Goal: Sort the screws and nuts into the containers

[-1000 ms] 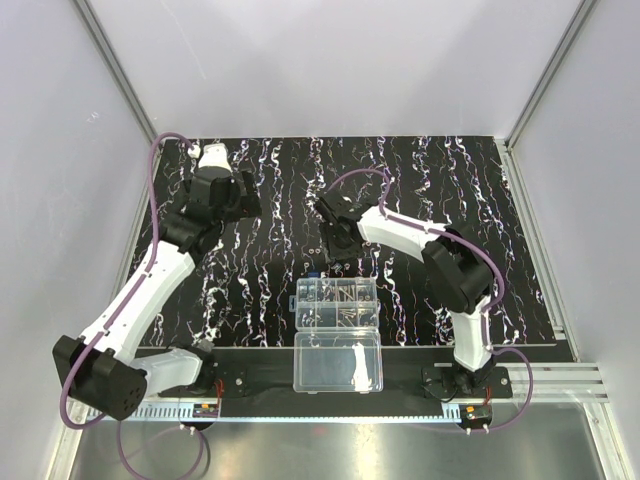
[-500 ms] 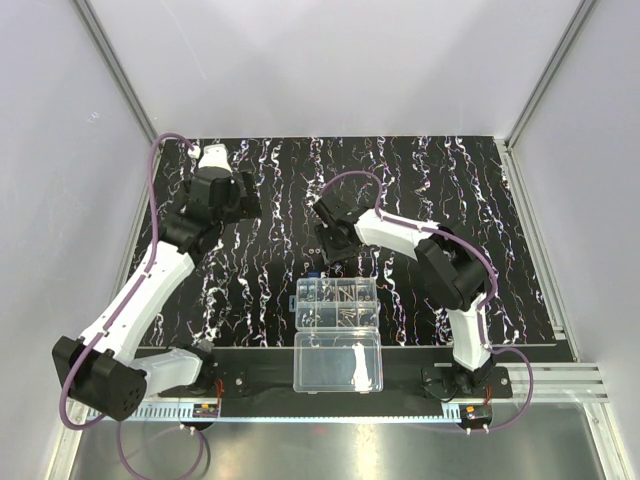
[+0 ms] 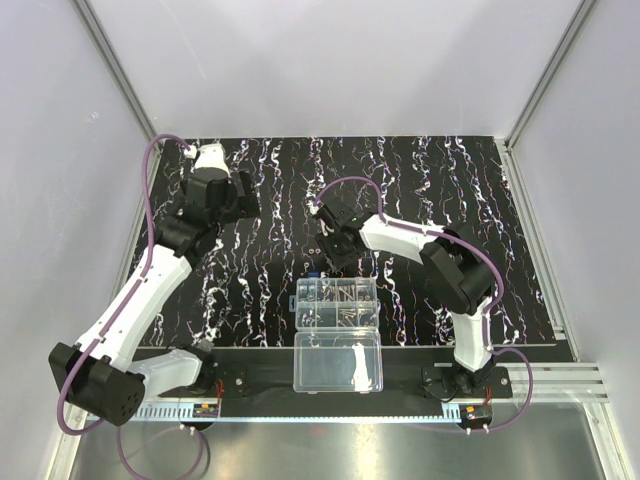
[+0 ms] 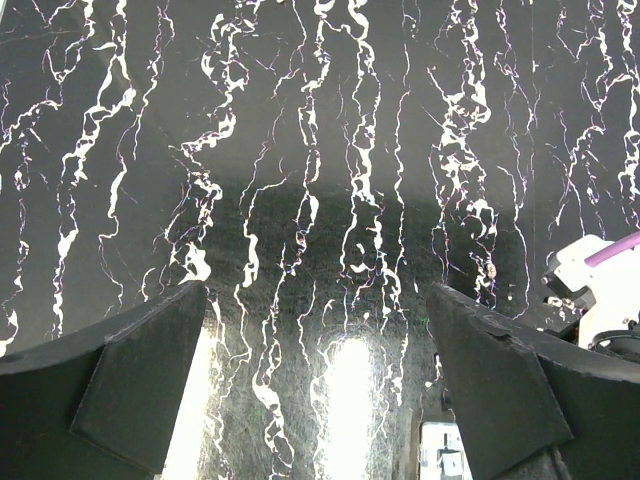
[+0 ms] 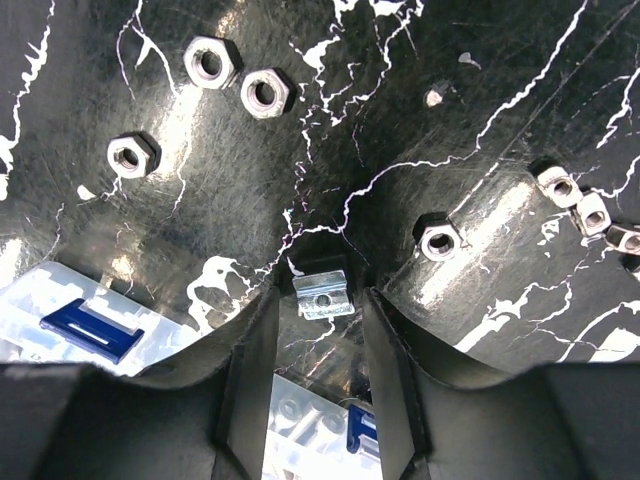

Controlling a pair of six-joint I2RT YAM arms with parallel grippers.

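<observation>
Right gripper jaws spread astride square nut on mat, no contact yet. Nut light, hard, slippery: pinch flat sides, low. Left gripper jaws spread, empty.

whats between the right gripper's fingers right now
A small silvery nut lies on the mat between the open fingers of the right gripper, with a slim gap on each side. The right wrist view shows it.

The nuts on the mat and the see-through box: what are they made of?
The nuts look like metal: silvery grey, with bright glints on their flat faces. The box is probably clear plastic, since you can see the parts inside through its thin walls. The mat is black and glossy, maybe plastic or rubber; I can't tell which.
</observation>
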